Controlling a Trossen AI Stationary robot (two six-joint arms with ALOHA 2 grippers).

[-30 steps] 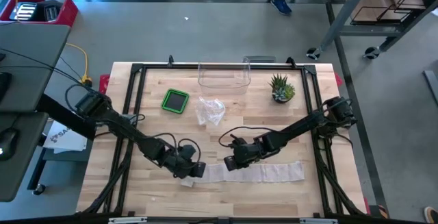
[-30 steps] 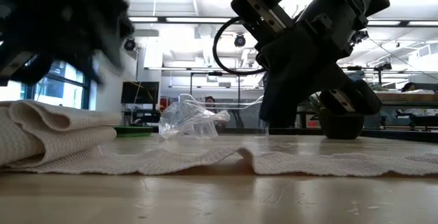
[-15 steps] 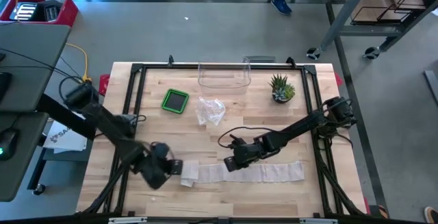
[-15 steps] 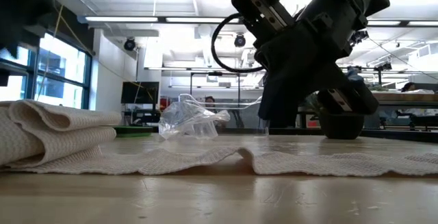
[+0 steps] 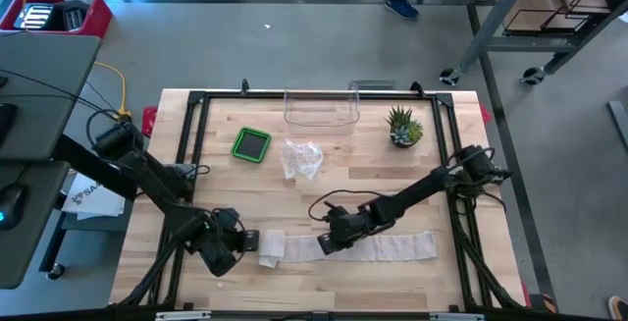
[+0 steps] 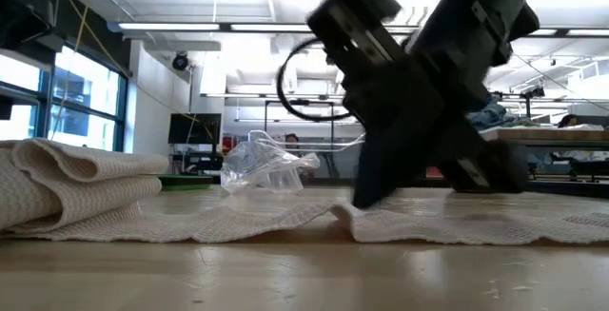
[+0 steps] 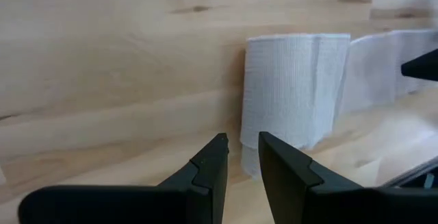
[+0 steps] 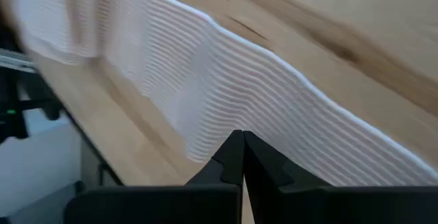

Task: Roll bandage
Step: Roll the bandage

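Nearest the front edge of the table (image 5: 392, 282) — a white bandage (image 5: 378, 247), laid flat in a long strip parallel to that edge, with its left end rolled into a short fat coil (image 5: 272, 247). Left of the coil, toward the front-left corner: left gripper (image 5: 238, 243), fingers (image 7: 209, 166) parted by a narrow gap, holding nothing, tips just short of the roll's end. On the strip itself, a little right of the coil: right gripper (image 5: 325, 243), fingers (image 8: 233, 157) pressed fully together, tips down at the bandage where the cloth humps into a ridge (image 6: 338, 218); whether any cloth is pinched, cannot tell.

Farther back, mid-table: a crumpled clear plastic bag (image 5: 302, 157), and left of it a green square lid (image 5: 252, 143). Toward the back edge — a clear plastic box (image 5: 321, 110) at centre, and a small potted plant (image 5: 403, 126) toward the back-right corner.
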